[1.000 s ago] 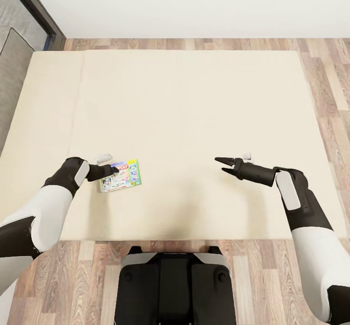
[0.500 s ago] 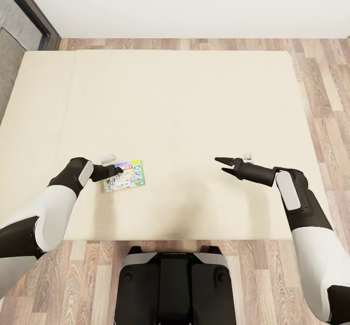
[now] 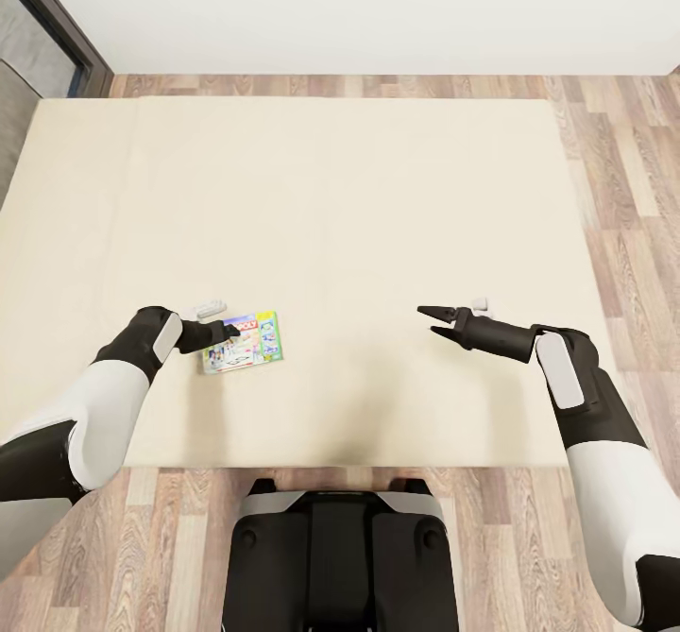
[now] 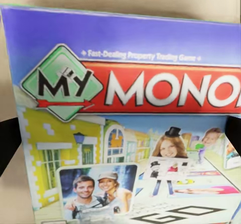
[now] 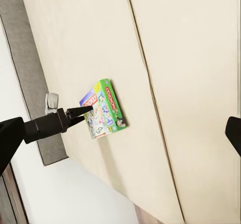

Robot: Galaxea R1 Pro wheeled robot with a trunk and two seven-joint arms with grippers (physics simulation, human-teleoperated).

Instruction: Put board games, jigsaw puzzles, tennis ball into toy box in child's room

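Head view: board game (image 3: pixel 242 341) held above bed (image 3: pixel 359 197) by my left gripper, lower left of frame. My left gripper (image 3: pixel 227 331) at its upper-left edge, fingertips dark at game's sides in left wrist view; game gripped. My right gripper (image 3: pixel 433 321) right of centre, jaws spread, holding nothing.

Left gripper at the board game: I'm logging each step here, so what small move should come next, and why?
Probably keep the left gripper closed on the board game and carry it on. In the head view its fingertips sit at the box's upper-left part, holding it above the bed. The right gripper hangs open and empty, apart from the box.
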